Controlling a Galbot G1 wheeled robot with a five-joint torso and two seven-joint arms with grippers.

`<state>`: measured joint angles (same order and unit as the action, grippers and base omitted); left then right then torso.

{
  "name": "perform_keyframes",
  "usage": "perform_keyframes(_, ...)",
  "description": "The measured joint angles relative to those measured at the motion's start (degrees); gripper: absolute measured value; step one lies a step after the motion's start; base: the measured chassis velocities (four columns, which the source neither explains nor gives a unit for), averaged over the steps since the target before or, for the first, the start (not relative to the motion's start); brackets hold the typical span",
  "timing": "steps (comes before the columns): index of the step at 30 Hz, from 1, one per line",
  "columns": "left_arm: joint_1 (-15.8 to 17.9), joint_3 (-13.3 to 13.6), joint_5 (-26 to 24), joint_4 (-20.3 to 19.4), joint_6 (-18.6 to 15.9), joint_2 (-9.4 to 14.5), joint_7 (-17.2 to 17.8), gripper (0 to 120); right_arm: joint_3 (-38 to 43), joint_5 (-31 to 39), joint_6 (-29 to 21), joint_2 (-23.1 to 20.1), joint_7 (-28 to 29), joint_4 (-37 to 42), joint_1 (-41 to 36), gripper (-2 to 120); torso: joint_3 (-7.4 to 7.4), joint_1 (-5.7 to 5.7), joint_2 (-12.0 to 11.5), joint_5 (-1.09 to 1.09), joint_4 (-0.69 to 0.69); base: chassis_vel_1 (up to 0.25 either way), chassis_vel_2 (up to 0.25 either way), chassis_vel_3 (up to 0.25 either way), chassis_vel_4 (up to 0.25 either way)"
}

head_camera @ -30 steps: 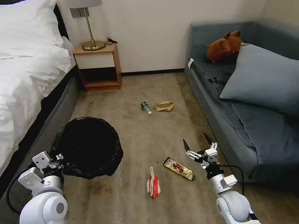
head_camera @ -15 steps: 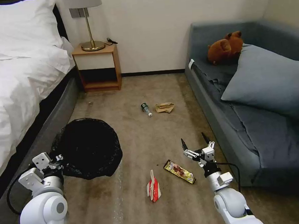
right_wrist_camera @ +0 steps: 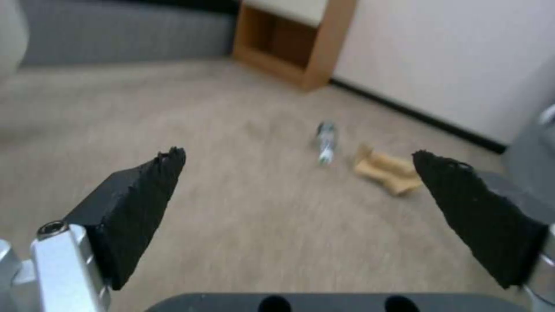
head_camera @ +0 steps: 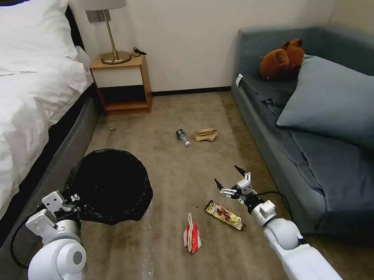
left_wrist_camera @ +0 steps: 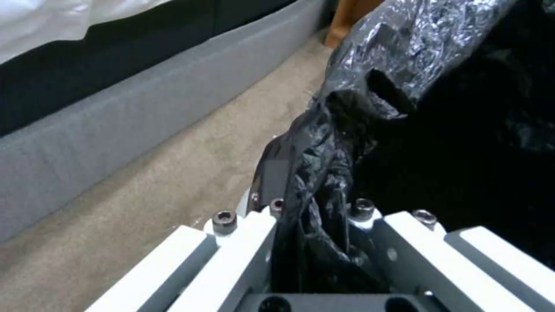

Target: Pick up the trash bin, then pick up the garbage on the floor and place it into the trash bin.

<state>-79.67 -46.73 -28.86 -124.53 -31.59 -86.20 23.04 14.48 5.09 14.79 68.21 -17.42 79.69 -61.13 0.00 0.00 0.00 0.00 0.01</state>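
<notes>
Bin (head_camera: 109, 185): round, crinkled black liner over rim, held off carpet (head_camera: 171, 166) beside bed (head_camera: 20, 103). Left gripper (left_wrist_camera: 315, 242) fingers pinch liner fold at near rim. Right gripper (head_camera: 231, 177) fingers spread wide, nothing between, just above and beyond wrapper (head_camera: 224, 214). Wrapper yellow-brown, print unreadable. Red-white packet (head_camera: 192, 234) near it, toward bin. Bottle (right_wrist_camera: 325, 141), green label unreadable, and tan paper (right_wrist_camera: 386, 172) lie well beyond fingertips, side by side.
</notes>
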Motion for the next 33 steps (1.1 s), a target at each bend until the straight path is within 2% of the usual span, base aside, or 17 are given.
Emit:
perform_keyframes(1, 0.0, 0.0, 0.1, -0.1, 0.0, -0.1, 0.0, 3, -0.4, -0.4, -0.4, -0.5, -0.7, -0.7, 0.4, 100, 0.00, 0.00, 0.0, 0.00, -0.01, 0.000, 0.000, 0.000, 0.000)
perform_keyframes(3, -0.4, 0.3, 0.8, -0.3, 0.0, -0.1, 0.2, 3, -1.8, -2.3, -1.8, -2.6, -5.8, -4.2, 2.9, 100, 0.00, 0.00, 0.0, 0.00, -0.02, 0.000, 0.000, 0.000, 0.000)
perform_keyframes(4, -0.4, 0.3, 0.8, -0.3, 0.0, -0.1, 0.2, 3, -1.8, -2.3, -1.8, -2.6, -5.8, -4.2, 2.9, 100, 0.00, 0.00, 0.0, 0.00, -0.02, 0.000, 0.000, 0.000, 0.000)
perform_keyframes(5, -0.6, 0.4, 1.1, -0.4, 0.0, -0.1, 0.3, 3, -2.0, -3.3, -2.2, -3.0, -8.7, -6.1, 4.2, 100, 0.00, 0.00, 0.0, 0.00, -0.01, 0.000, 0.000, 0.000, 0.000)
perform_keyframes(6, -0.6, 0.4, 1.1, -0.4, 0.0, -0.1, 0.3, 3, -2.0, -3.3, -2.2, -3.0, -8.7, -6.1, 4.2, 100, 0.00, 0.00, 0.0, 0.00, -0.01, 0.000, 0.000, 0.000, 0.000)
perform_keyframes(8, -0.8, 0.4, 1.8, -0.8, 0.1, -0.5, 0.3, 3, -2.0, -5.4, -3.6, -3.4, -14.6, -10.2, 6.6, 100, 0.00, 0.00, 0.0, 0.01, 0.00, 0.000, 0.000, 0.000, 0.000)
perform_keyframes(9, -0.8, 0.4, 1.8, -0.8, 0.1, -0.5, 0.3, 3, -2.0, -5.4, -3.6, -3.4, -14.6, -10.2, 6.6, 100, 0.00, 0.00, 0.0, 0.01, 0.00, 0.000, 0.000, 0.000, 0.000)
perform_keyframes(11, -1.0, 0.4, 2.0, -0.9, 0.1, -0.7, 0.4, 3, -2.0, -6.3, -3.7, -3.4, -16.9, -12.3, 7.5, 100, 0.00, 0.00, 0.0, 0.00, 0.00, 0.000, 0.000, 0.000, 0.000)
perform_keyframes(13, -1.7, 0.9, 2.5, -1.7, 0.2, -1.0, 0.4, 3, -1.3, -9.0, -3.0, -1.8, -21.4, -17.9, 9.1, 100, 0.00, 0.00, 0.0, 0.01, -0.01, 0.000, 0.000, 0.000, 0.000)
perform_keyframes(14, -1.7, 0.9, 2.5, -1.7, 0.2, -1.0, 0.4, 3, -1.3, -9.0, -3.0, -1.8, -21.4, -17.9, 9.1, 100, 0.00, 0.00, 0.0, 0.01, -0.01, 0.000, 0.000, 0.000, 0.000)
perform_keyframes(16, -2.2, 1.8, 2.8, -2.3, 0.2, -1.1, 0.4, 3, 0.0, -12.3, -1.6, 0.4, -24.1, -21.9, 10.3, 100, 0.00, 0.00, 0.0, 0.02, -0.01, 0.000, 0.000, 0.000, 0.000)
perform_keyframes(24, -2.4, 3.3, 3.1, -2.8, 0.2, -1.6, 0.8, 3, 2.2, -17.2, -0.9, 3.2, -25.5, -26.6, 11.7, 100, 0.00, 0.00, 0.0, 0.01, 0.00, 0.000, 0.000, 0.000, 0.000)
perform_keyframes(28, -1.4, 4.9, 3.0, -1.9, 0.0, -1.3, 0.9, 2, 6.0, -20.2, -0.8, 3.8, -25.2, -28.1, 11.1, 100, 0.00, 0.00, 0.0, 0.00, -0.01, 0.000, 0.000, 0.000, 0.000)
perform_keyframes(33, -0.9, 5.2, 3.0, -0.8, 0.0, -1.0, 0.9, 2, 8.4, -22.3, -0.2, 4.4, -25.0, -30.8, 11.0, 100, 0.00, 0.00, 0.0, 0.00, -0.01, 0.000, 0.000, 0.000, 0.000)
